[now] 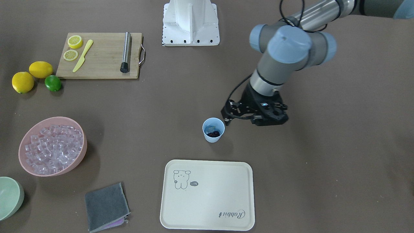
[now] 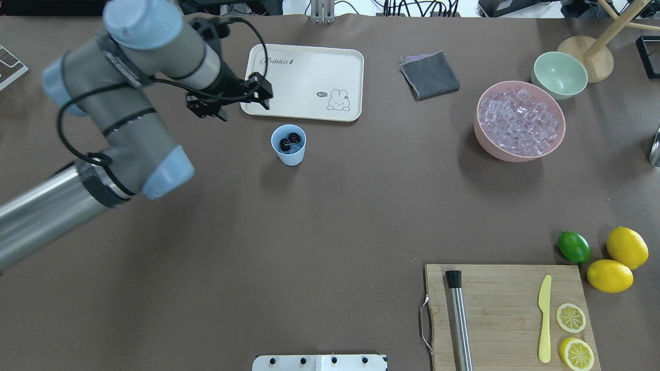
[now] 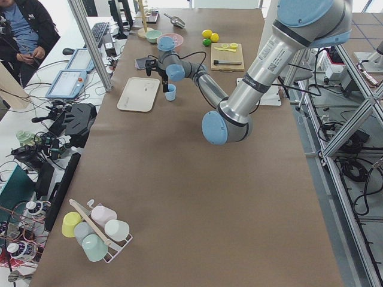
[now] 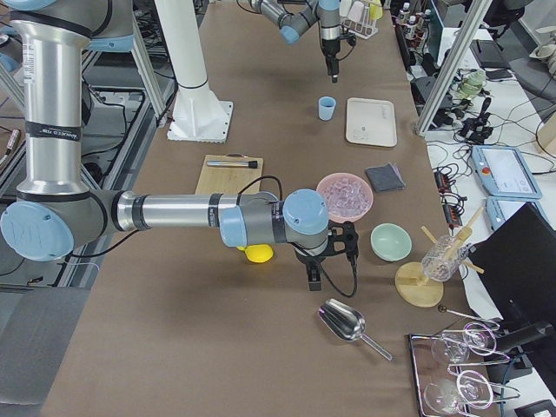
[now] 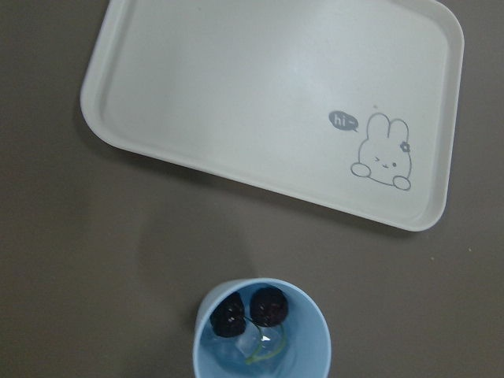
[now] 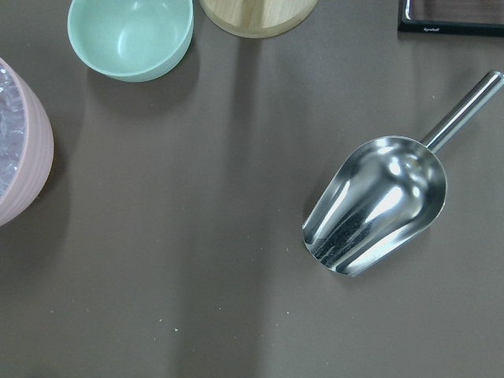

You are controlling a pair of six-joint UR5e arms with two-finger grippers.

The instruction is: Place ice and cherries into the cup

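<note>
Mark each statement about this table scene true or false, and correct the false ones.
1. The cherries lie inside the light-blue cup. True.
2. The light-blue cup stands on the cream tray. False: it stands on the table, beside the tray.
3. The pink bowl holds ice cubes. True.
4. The metal scoop is full of ice. False: it lies empty on the table.
5. The lime sits on the cutting board. False: it lies on the table next to the lemons, off the board.
</note>
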